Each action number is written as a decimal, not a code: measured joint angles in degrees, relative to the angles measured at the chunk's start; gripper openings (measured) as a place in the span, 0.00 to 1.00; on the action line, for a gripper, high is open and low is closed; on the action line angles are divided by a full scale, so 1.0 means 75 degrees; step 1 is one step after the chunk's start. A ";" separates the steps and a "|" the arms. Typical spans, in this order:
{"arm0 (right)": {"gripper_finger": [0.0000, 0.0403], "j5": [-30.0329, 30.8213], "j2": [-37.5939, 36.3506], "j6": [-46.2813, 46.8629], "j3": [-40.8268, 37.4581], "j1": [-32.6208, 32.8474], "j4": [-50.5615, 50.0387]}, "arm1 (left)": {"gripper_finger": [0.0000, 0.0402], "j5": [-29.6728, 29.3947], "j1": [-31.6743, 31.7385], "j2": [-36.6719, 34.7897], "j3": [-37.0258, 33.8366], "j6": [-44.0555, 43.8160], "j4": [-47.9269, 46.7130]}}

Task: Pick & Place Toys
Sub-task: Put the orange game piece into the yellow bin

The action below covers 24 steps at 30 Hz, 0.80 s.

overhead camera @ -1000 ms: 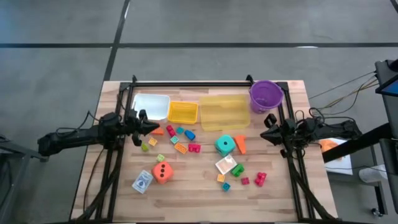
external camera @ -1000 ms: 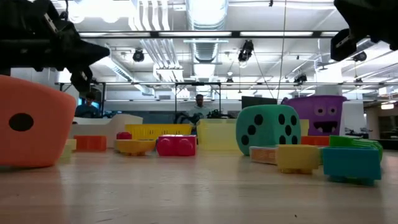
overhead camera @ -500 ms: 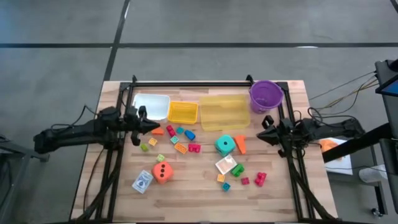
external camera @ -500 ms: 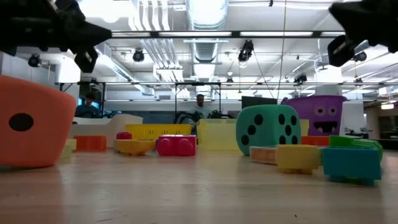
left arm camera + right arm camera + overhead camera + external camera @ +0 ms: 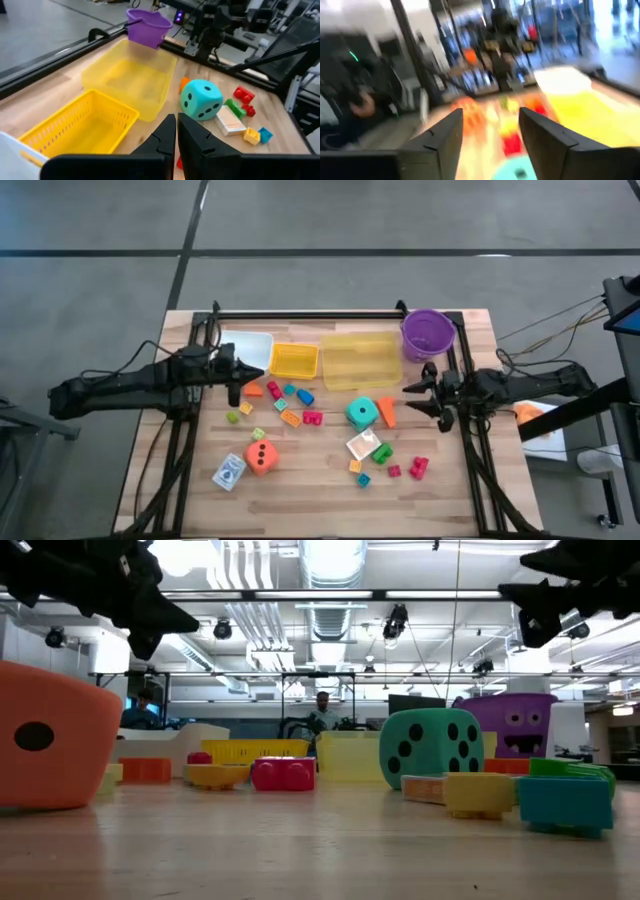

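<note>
Two grippers, both shifted since a second ago. Left gripper [image 5: 254, 374] now farther in over the table, reaching just short of the near corner of the yellow slotted plastic basket [image 5: 294, 360], up from its earlier spot beside the clear white plastic bin [image 5: 245, 348]. Right gripper [image 5: 412, 395] pushed inward too, now closer to the teal dotted die [image 5: 361, 413] than before, and no longer shut: fingers [image 5: 546, 142] spread apart with a clear gap, where a second ago pressed together. Nothing between them, nothing touched.

Left fingers [image 5: 165, 137] pressed together, tip to tip, holding nothing, hanging above the wood.

Toys unmoved on the wooden table [image 5: 320, 500]. Relative to the teal dotted die: orange wedge-shaped brick [image 5: 386, 412] touching its right side; red plastic brick [image 5: 313, 417] to its left; blue brick [image 5: 305, 396] and small orange flat brick [image 5: 252, 391] farther left, near the left gripper. White square tile [image 5: 362, 445] just below the die, green brick [image 5: 383, 452] beside that, red bricks [image 5: 419, 467] lower right. Orange dotted die [image 5: 261, 457] well to the lower left, blue-white card box [image 5: 229, 472] beside it. Translucent yellow plastic bin [image 5: 360, 360] above the die, purple plastic bucket [image 5: 427, 333] upper right.
</note>
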 joint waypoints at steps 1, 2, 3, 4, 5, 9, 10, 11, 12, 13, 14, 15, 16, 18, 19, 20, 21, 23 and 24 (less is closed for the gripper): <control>0.51 0.0197 0.0166 0.0156 0.0348 0.0000 -0.0725 | 0.05 -0.0026 0.0000 0.0037 -0.0001 -0.0018 -0.0008; 0.52 0.0431 0.0363 0.0369 0.0694 -0.0001 -0.1402 | 0.05 -0.0064 0.0000 0.0041 -0.0006 -0.0076 -0.0024; 0.52 0.0602 0.0583 0.0571 0.1003 -0.0003 -0.1939 | 0.05 -0.0064 0.0000 0.0033 -0.0008 -0.0105 -0.0030; 0.52 0.0725 0.0826 0.0781 0.1306 -0.0003 -0.2375 | 0.05 -0.0064 0.0000 0.0030 -0.0007 -0.0123 0.0004; 0.52 0.0755 0.1050 0.0971 0.1558 -0.0003 -0.2725 | 0.05 -0.0067 0.0000 0.0024 -0.0006 -0.0156 0.0004; 0.52 0.0780 0.2052 0.1904 0.2203 0.0123 -0.3365 | 0.05 -0.0067 0.0000 0.0027 -0.0006 -0.0296 0.0007; 0.53 0.0836 0.2291 0.2193 0.2281 0.0203 -0.3481 | 0.05 -0.0067 0.0000 0.0027 -0.0006 -0.0327 0.0018; 0.53 0.0931 0.2523 0.2469 0.2327 0.0306 -0.3592 | 0.05 -0.0067 0.0000 0.0027 -0.0006 -0.0331 0.0030; 0.53 0.1035 0.2783 0.2792 0.2364 0.0429 -0.3660 | 0.05 -0.0067 0.0000 0.0026 -0.0006 -0.0334 0.0030; 0.53 0.1210 0.3013 0.3139 0.2411 0.0557 -0.3746 | 0.05 -0.0067 0.0000 0.0027 -0.0006 -0.0344 0.0030; 0.53 0.1412 0.3236 0.3503 0.2463 0.0688 -0.3894 | 0.05 -0.0067 0.0000 0.0027 -0.0006 -0.0354 0.0029; 0.53 0.1620 0.3475 0.3856 0.2535 0.0830 -0.4110 | 0.05 -0.0067 0.0000 0.0027 -0.0006 -0.0354 0.0027; 0.53 0.1805 0.3710 0.4230 0.2633 0.0976 -0.4364 | 0.05 -0.0067 0.0000 0.0027 -0.0006 -0.0354 0.0030; 0.53 0.2130 0.4193 0.4963 0.2873 0.1294 -0.4914 | 0.05 -0.0065 0.0000 0.0027 -0.0006 -0.0396 0.0025; 0.53 0.2268 0.4426 0.5263 0.3031 0.1460 -0.5175 | 0.05 -0.0067 0.0000 0.0027 -0.0006 -0.0419 0.0022; 0.53 0.2438 0.4654 0.5594 0.3196 0.1619 -0.5381 | 0.05 -0.0066 0.0000 0.0027 -0.0006 -0.0431 0.0021; 0.53 0.2576 0.4870 0.5913 0.3358 0.1771 -0.5549 | 0.05 -0.0067 0.0000 0.0027 -0.0006 -0.0436 0.0014; 0.53 0.2721 0.5310 0.6477 0.3656 0.2009 -0.5872 | 0.05 -0.0064 0.0000 0.0027 -0.0006 -0.0473 0.0001; 0.53 0.2734 0.5534 0.6730 0.3797 0.2109 -0.6004 | 0.05 -0.0064 0.0000 0.0027 -0.0006 -0.0534 -0.0002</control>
